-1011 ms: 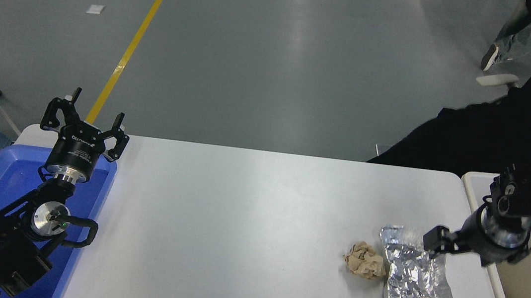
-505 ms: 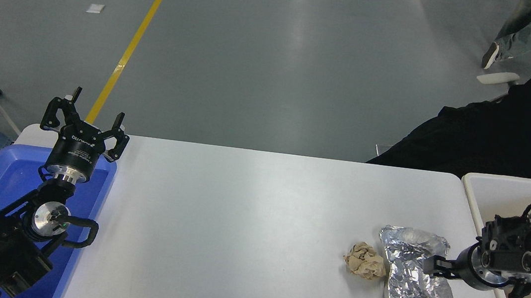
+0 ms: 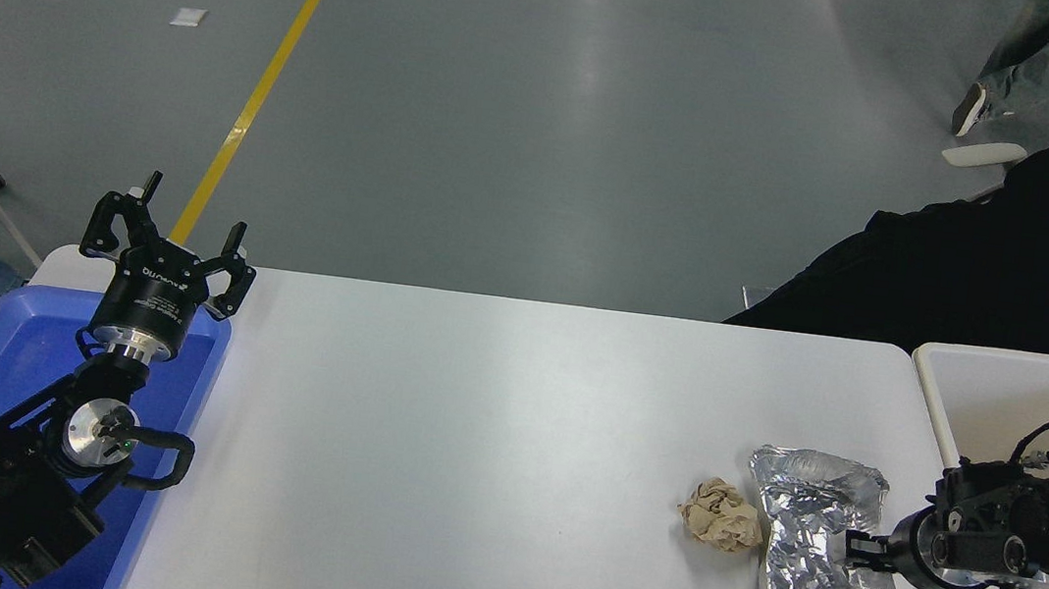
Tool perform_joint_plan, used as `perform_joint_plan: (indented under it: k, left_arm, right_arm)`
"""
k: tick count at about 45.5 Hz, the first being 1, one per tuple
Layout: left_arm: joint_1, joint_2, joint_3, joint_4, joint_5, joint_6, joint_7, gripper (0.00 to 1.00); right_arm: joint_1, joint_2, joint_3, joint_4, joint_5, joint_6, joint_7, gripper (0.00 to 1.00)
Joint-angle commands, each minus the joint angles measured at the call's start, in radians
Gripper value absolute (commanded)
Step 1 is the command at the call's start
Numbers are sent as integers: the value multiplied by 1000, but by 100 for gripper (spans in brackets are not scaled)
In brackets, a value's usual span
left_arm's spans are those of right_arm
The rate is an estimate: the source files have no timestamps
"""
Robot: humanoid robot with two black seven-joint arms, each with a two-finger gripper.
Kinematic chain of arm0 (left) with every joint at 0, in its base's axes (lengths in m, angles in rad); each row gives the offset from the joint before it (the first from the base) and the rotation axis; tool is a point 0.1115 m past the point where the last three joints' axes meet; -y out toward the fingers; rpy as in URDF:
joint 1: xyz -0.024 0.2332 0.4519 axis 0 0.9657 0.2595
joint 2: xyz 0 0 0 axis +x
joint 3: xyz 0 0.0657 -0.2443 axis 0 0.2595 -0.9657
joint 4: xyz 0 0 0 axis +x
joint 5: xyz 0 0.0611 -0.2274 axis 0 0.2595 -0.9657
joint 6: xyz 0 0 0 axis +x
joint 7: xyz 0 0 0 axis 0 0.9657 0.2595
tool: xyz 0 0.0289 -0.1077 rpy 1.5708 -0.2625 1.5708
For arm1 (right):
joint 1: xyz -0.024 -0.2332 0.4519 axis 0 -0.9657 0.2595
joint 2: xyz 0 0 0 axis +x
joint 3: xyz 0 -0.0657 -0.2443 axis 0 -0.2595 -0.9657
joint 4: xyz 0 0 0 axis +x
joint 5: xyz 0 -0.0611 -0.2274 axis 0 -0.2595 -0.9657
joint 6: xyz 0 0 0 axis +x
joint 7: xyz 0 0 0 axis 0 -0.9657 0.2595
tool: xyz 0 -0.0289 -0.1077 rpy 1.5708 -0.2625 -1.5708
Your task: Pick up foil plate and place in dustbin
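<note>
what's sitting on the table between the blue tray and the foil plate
In the head view, mostly bare white table. The one object on that stretch is the crumpled brown paper ball, right against the foil plate, far from the blue tray.

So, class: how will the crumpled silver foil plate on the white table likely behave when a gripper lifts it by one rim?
The crumpled silver foil plate looks thin and already creased, so it will probably bend or dent rather than stay stiff. It seems light for its size, so it may swing or tilt. The right gripper sits at its right rim; pinching there could crush that edge.
</note>
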Motion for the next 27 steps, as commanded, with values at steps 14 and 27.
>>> perform_joint_plan:
  k: [14, 27]
  left_arm:
    - [-1, 0, 0, 0, 1, 0, 0, 98]
    - [-1, 0, 0, 0, 1, 0, 0, 98]
  right_arm:
    - [-7, -6, 18, -4, 53, 9, -1, 31]
    - [-4, -6, 18, -1, 55, 10, -1, 22]
